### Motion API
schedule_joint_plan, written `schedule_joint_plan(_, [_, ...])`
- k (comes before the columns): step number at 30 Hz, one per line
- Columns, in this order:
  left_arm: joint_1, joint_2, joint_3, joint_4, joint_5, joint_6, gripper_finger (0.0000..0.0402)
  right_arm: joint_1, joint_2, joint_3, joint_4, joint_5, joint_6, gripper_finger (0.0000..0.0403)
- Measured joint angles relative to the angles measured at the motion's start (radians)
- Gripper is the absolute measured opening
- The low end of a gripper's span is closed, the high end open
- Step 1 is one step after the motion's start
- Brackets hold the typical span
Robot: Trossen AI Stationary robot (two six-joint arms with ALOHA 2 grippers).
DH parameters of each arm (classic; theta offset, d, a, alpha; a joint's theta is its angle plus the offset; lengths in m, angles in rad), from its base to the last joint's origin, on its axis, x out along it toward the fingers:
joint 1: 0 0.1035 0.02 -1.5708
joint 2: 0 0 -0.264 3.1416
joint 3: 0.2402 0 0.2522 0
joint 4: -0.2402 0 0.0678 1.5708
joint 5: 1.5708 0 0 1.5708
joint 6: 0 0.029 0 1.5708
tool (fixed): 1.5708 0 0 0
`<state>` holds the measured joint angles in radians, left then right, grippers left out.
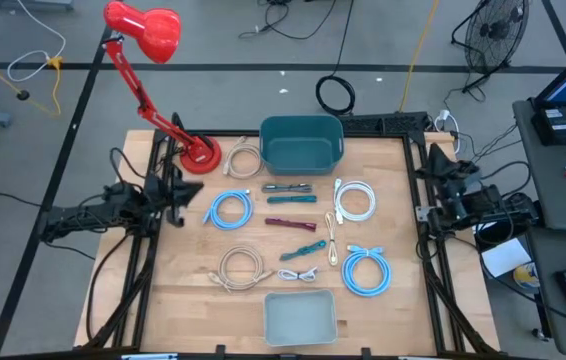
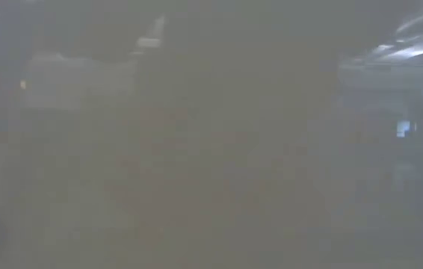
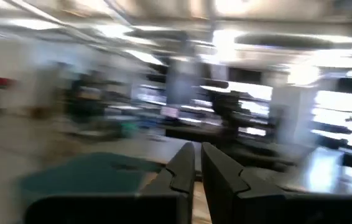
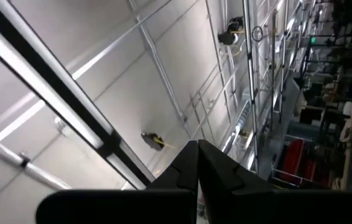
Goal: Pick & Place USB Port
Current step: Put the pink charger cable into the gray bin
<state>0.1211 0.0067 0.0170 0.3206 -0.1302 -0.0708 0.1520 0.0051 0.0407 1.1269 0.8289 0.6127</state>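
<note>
Several small USB pieces lie flat mid-table in the high view: a dark grey one [image 1: 285, 187], a teal one [image 1: 291, 199], a maroon one [image 1: 291, 223] and another teal one [image 1: 303, 248]. Coiled cables lie around them. My left gripper [image 1: 189, 190] hovers at the table's left edge, shut and holding nothing; its wrist view shows the fingers [image 3: 198, 171] together, pointing across the teal bin [image 3: 83, 177]. My right gripper [image 1: 433, 175] waits folded at the right edge, shut [image 4: 198, 163] and pointing up at the ceiling.
A teal bin [image 1: 303, 142] stands at the far edge and a pale grey tray [image 1: 301, 318] at the near edge. A red desk lamp [image 1: 148, 35] has its base [image 1: 200, 153] on the far left corner. Blue [image 1: 230, 209], [image 1: 366, 271], white [image 1: 355, 200] and beige [image 1: 241, 266] cable coils lie about.
</note>
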Motion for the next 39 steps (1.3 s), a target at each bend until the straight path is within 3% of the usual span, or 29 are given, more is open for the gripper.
schedule_joint_plan(5, [0.016,0.000,0.000,0.070,-0.237,0.183,0.0031,-0.007,0.005,0.037,0.034,0.019,-0.055,0.0000])
schedule_joint_plan(12, [0.021,0.000,0.000,0.258,-0.401,0.217,0.0031,-0.026,0.046,0.106,0.030,0.007,-0.181,0.0000])
schedule_joint_plan(14, [0.021,0.000,0.000,0.345,-0.440,0.093,0.0031,-0.029,0.067,0.127,0.031,0.007,-0.217,0.0000])
schedule_joint_plan(17, [0.026,0.000,0.000,0.465,-0.528,-0.213,0.0031,-0.029,0.112,0.166,0.034,-0.003,-0.273,0.0000])
schedule_joint_plan(20, [0.028,0.003,0.002,0.534,-0.506,-0.507,0.0031,-0.029,0.174,0.217,0.032,-0.084,-0.330,0.0000])
schedule_joint_plan(22, [0.029,0.005,0.011,0.526,-0.443,-0.586,0.0031,-0.029,0.225,0.260,0.030,-0.158,-0.373,0.0000])
schedule_joint_plan(26, [0.029,0.049,0.058,0.516,-0.349,-0.625,0.0031,-0.029,0.350,0.367,-0.039,-0.256,-0.453,0.0000])
schedule_joint_plan(32, [0.029,0.196,0.222,0.492,-0.247,-0.589,0.0031,-0.029,0.553,0.550,-0.326,-0.253,-0.588,0.0009])
schedule_joint_plan(34, [0.029,0.252,0.304,0.398,-0.200,-0.531,0.0031,-0.029,0.612,0.607,-0.434,-0.227,-0.608,0.0026])
schedule_joint_plan(39, [0.029,0.408,0.565,-0.025,-0.047,-0.469,0.0040,-0.029,0.740,0.704,-0.655,-0.228,-0.666,0.0095])
